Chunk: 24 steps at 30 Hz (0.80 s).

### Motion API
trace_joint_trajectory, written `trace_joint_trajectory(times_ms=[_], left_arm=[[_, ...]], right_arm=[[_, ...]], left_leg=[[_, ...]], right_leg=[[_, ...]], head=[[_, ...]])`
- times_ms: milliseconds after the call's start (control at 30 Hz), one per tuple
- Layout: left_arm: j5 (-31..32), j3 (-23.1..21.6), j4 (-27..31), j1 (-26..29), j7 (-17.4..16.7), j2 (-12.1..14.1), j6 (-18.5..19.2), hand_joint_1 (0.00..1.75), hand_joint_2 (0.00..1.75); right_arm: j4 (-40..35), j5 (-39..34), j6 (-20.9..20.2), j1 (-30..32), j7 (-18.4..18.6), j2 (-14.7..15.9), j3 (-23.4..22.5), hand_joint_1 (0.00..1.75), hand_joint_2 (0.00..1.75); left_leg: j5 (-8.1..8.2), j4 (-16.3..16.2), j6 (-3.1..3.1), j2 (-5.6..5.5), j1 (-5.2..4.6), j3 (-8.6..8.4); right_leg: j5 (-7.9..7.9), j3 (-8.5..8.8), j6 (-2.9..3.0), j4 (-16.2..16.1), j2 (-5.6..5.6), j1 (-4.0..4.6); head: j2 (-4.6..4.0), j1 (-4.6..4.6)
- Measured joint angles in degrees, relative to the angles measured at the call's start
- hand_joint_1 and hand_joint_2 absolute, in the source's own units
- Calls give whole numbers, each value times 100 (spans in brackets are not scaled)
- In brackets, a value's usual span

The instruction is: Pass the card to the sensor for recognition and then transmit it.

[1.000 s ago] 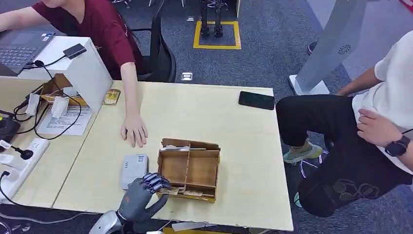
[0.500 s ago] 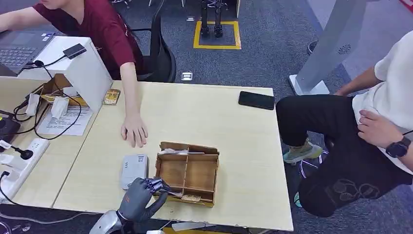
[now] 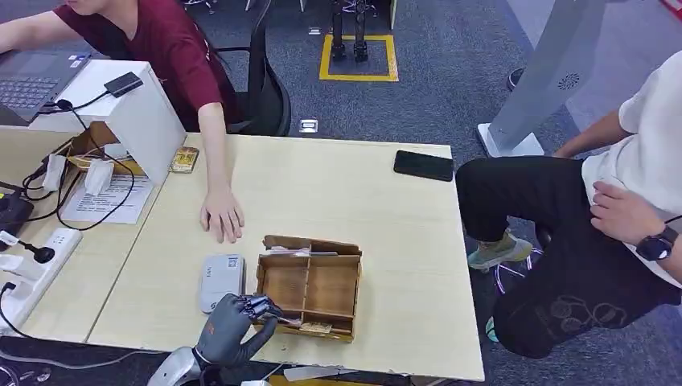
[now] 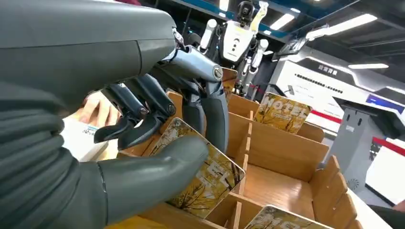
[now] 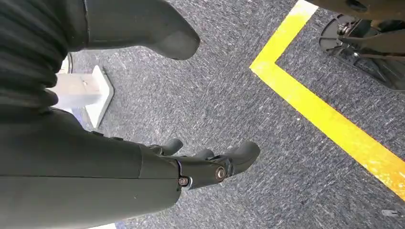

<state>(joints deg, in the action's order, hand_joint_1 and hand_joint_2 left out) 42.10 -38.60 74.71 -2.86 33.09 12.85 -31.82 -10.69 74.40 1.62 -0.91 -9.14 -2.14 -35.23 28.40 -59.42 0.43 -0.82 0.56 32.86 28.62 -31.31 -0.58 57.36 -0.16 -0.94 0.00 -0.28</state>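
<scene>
Now card (image 4: 203,174) between left hand (image 4: 157,124) fingers.

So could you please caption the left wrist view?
Left robot hand pinches a card in the wooden box.

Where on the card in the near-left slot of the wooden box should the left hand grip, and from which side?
Probably the card's raised top edge, from above. It stands tilted in a slot of the box with its lower part behind the wall. The left hand already pinches it there, thumb on one face and fingers behind.
</scene>
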Motion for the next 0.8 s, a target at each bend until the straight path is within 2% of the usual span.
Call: trace_joint_trajectory(times_ms=[67, 467, 500, 533, 800], left_arm=[[-15, 0, 0, 0, 17, 0, 0, 175, 175], [-70, 0, -4, 1, 52, -9, 0, 175, 175], [-74, 0, -4, 1, 52, -9, 0, 31, 175], [-74, 0, -4, 1, 50, -9, 0, 0, 175], [-83, 0, -4, 12, 70, -9, -35, 0, 175]], right_arm=[[0, 0, 0, 0, 0, 0, -2, 0, 175], [0, 15, 0, -3, 0, 0, -20, 0, 175], [0, 15, 0, -3, 0, 0, -20, 0, 175], [0, 15, 0, -2, 0, 0, -20, 0, 175], [0, 15, 0, -2, 0, 0, -22, 0, 175]], left_leg=[[0, 0, 0, 0, 0, 0], [0, 0, 0, 0, 0, 0], [0, 0, 0, 0, 0, 0], [0, 0, 0, 0, 0, 0], [-1, 0, 0, -1, 0, -1]], right_leg=[[0, 0, 0, 0, 0, 0], [0, 0, 0, 0, 0, 0], [0, 0, 0, 0, 0, 0], [0, 0, 0, 0, 0, 0], [0, 2, 0, 0, -2, 0]], head=[[2, 0], [0, 0], [0, 0], [0, 0], [0, 2]])
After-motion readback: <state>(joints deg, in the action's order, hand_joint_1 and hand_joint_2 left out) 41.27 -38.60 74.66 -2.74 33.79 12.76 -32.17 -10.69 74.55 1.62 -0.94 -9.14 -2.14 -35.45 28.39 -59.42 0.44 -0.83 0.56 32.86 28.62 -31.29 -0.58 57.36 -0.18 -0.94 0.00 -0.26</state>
